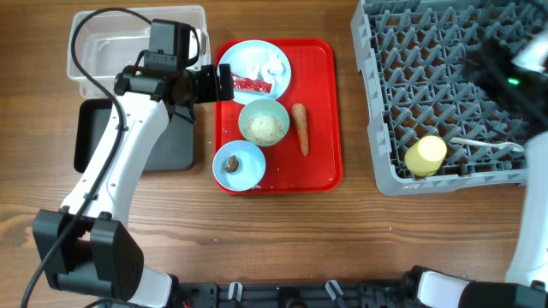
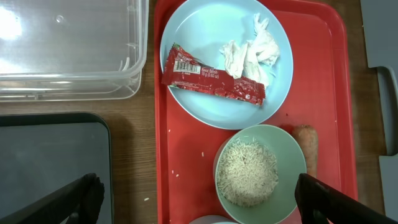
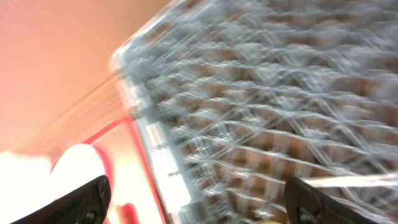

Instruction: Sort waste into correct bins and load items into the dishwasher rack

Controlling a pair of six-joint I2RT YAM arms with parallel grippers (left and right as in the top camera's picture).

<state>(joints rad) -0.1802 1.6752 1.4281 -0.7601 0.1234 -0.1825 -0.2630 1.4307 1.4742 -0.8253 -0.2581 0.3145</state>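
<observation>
We see the left gripper [image 2: 202, 202], fingers spread wide and empty, over the red tray's [image 1: 321, 111] far left corner. The right gripper [image 3: 199, 202], also spread, hangs over the dishwasher rack [image 1: 402, 68]. A yellow cup [image 1: 425, 155] and spoon [image 1: 488, 146] lie along the rack's near edge.

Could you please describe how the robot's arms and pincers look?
The left arm and right arm have white links and black joints. A black cable loops over the left one. A green light glows on the right one. Left pincer and right pincer have black fingers.
</observation>
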